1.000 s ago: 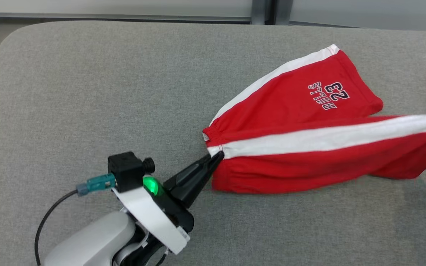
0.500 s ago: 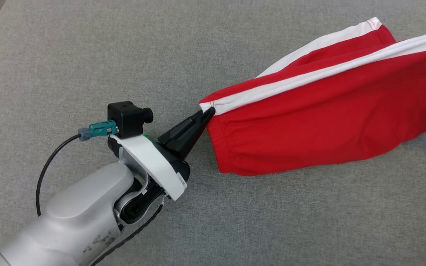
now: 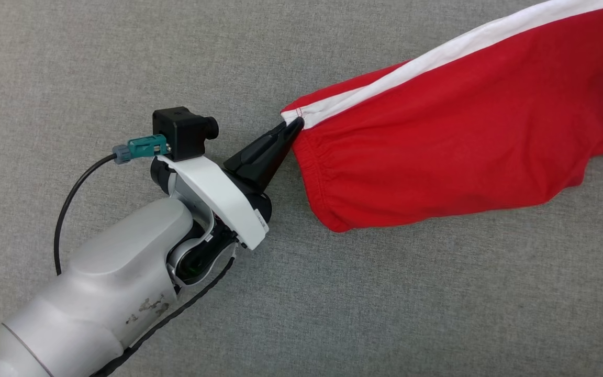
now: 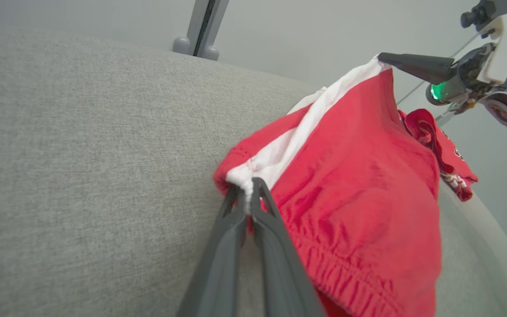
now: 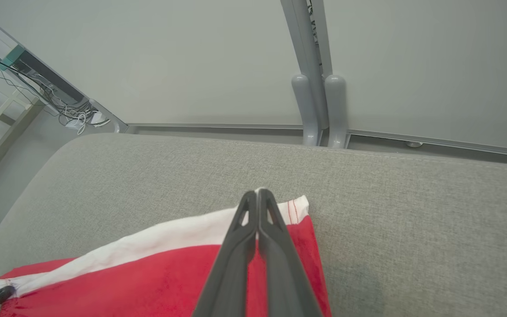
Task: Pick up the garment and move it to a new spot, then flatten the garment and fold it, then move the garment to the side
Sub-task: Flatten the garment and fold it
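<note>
Soft red-and-white cloth garment [image 3: 464, 136] lies on matt, coarse-woven grey fabric surface [image 3: 123, 63].

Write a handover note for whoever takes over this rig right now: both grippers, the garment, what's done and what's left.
Left gripper: shut on the red shorts at the waistband end of the white side stripe.
Right gripper: shut on the stripe's hem end.
Shorts: held stretched between the two grippers above the grey padded table; the lower edge sags, and whether it touches the table is unclear.
Done: garment picked up.
Left: set it down at the new spot, flatten, fold, move aside.
</note>
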### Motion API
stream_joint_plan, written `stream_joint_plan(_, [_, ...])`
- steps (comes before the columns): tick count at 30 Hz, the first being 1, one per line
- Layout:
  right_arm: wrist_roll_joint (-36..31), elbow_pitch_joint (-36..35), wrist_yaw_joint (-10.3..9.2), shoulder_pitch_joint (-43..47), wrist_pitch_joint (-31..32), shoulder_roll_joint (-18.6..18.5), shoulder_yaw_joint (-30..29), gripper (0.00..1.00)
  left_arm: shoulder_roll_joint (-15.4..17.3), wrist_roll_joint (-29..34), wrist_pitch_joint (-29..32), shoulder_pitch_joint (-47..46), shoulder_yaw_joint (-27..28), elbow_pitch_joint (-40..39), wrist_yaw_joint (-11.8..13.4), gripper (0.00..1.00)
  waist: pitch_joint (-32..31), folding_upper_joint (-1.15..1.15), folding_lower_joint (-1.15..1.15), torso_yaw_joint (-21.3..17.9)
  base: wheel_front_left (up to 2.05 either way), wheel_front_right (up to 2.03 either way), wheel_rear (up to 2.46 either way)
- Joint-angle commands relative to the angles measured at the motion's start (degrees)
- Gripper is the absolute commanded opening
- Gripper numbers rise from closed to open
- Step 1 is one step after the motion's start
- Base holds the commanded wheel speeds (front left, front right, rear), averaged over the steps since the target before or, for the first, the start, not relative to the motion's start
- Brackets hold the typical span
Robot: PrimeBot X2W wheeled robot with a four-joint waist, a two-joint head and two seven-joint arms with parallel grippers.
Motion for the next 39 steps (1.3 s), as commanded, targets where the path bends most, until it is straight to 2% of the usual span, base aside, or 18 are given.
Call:
stream_joint_plan(1, [-0.5,0.4,-0.01,-0.9,-0.2,0.1,0.2,0.0,0.2,-0.4,-0.2,-0.9,0.0,0.4,0.0,0.0,0.2,0.0,0.0,0.1,0.0,0.0,0.0])
stream_joint_plan(2, [-1.0,1.0,-0.01,-1.4,-0.8,0.3,0.4,0.0,0.2,-0.4,-0.2,-1.1,0.1,0.5,0.0,0.0,0.2,0.0,0.0,0.1,0.0,0.0,0.0])
stream_joint_plan(3, [-1.4,1.6,-0.01,-1.7,-1.4,0.6,0.7,0.07,0.1,-0.5,-0.2,-1.1,0.3,0.8,0.0,0.04,0.2,0.0,0.0,0.2,0.0,0.0,0.0])
stream_joint_plan(4, [-1.8,2.3,-0.01,-2.0,-2.1,0.9,0.8,0.88,0.0,-0.6,-0.2,-1.0,0.5,0.9,0.0,0.48,0.2,0.0,0.0,0.2,0.0,0.0,0.0])
stream_joint_plan(5, [-1.9,2.8,-0.01,-2.2,-2.9,1.5,0.8,1.0,-0.1,-0.5,-0.2,-0.7,0.5,1.0,0.0,0.94,0.0,0.0,0.0,0.2,0.0,0.0,0.0])
stream_joint_plan(6, [-2.2,3.1,-0.01,-2.4,-4.0,1.8,0.8,1.0,-0.2,-0.4,-0.2,-0.3,0.8,1.2,0.0,1.0,-0.2,0.0,0.0,0.2,0.0,0.0,0.0])
stream_joint_plan(9, [-1.4,2.9,-0.01,-0.6,-7.2,1.6,0.8,1.0,-0.2,0.9,-0.2,1.3,2.5,1.5,0.0,1.0,-1.4,0.0,0.0,0.1,0.0,0.0,0.0])
stream_joint_plan(12, [0.7,1.2,-0.01,3.6,-10.5,0.7,0.4,1.0,-0.3,5.8,-0.2,3.6,7.8,2.4,0.2,1.0,-3.6,0.0,0.0,0.0,0.0,0.0,0.0])
stream_joint_plan(15, [3.2,-0.7,-0.01,10.2,-12.8,-1.1,0.4,1.0,-1.6,14.1,-0.1,9.0,15.6,1.0,4.0,1.0,-6.5,0.0,0.0,-0.2,0.0,0.0,0.0])
stream_joint_plan(21, [5.4,-0.6,-0.01,21.4,-16.5,-3.3,-0.5,1.0,-5.1,32.5,-0.2,23.6,29.2,-9.1,13.9,1.0,-11.1,0.0,0.0,0.8,0.0,0.0,0.0])
stream_joint_plan(25, [3.4,1.7,-0.01,24.0,-19.2,-2.7,-0.8,1.0,-8.1,41.5,-0.2,32.2,34.1,-15.9,17.3,1.0,-11.9,0.0,0.0,2.7,0.0,0.0,0.0])
stream_joint_plan(31, [-2.5,10.7,-0.01,20.6,-17.5,-1.3,-0.5,1.0,-11.7,51.5,-0.2,38.9,33.7,-21.6,17.4,1.0,-10.9,0.0,0.0,5.6,0.0,0.0,0.0])
stream_joint_plan(39, [-10.4,23.4,-0.01,13.3,-13.0,1.6,0.6,1.0,-14.8,56.7,-0.2,42.3,34.6,-23.7,15.8,1.0,-9.2,0.0,0.0,8.4,0.0,0.0,0.0])
